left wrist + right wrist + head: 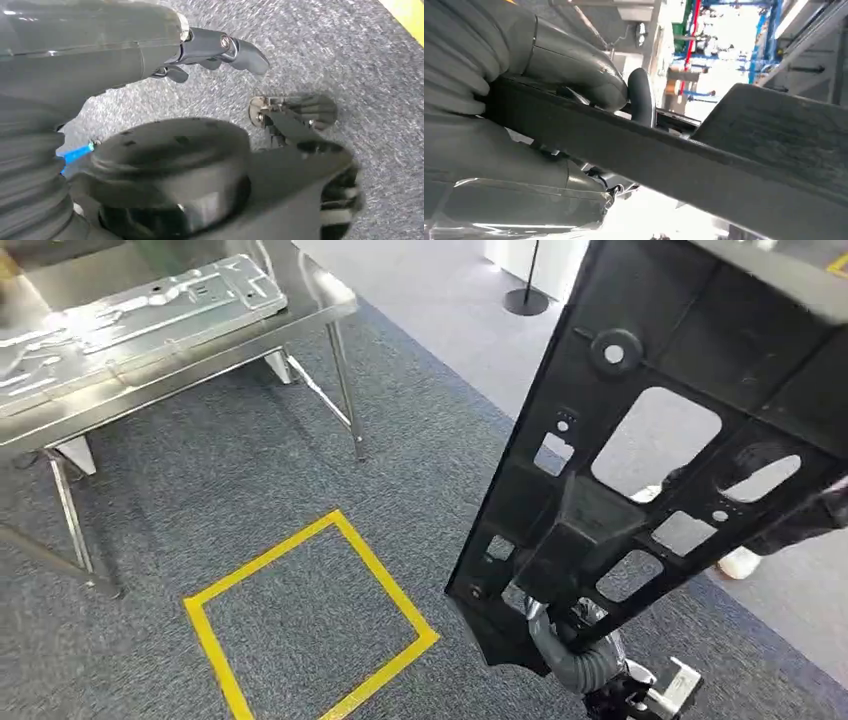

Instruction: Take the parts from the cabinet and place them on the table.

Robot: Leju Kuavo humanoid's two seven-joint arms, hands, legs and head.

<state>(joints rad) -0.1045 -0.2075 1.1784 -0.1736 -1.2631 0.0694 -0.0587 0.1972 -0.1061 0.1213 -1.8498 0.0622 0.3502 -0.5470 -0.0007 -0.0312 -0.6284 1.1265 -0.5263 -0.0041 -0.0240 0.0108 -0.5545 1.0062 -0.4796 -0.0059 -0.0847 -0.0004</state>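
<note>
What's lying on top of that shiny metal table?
On the steel table lies a flat silver sheet-metal part with stamped ridges and holes. The picture's edge cuts off the table's far side. The right hand grips a black panel, off the table.

Black part (pixel 640 440); silver table (pixel 200 350); grey speckled carpet (pixel 300 480) w/ yellow tape square (pixel 380 575).

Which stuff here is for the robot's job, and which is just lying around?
For the job:
black panel part, held by the right hand
metal table
silver part lying on it

Just lying about:
yellow tape square
black stand base
</note>
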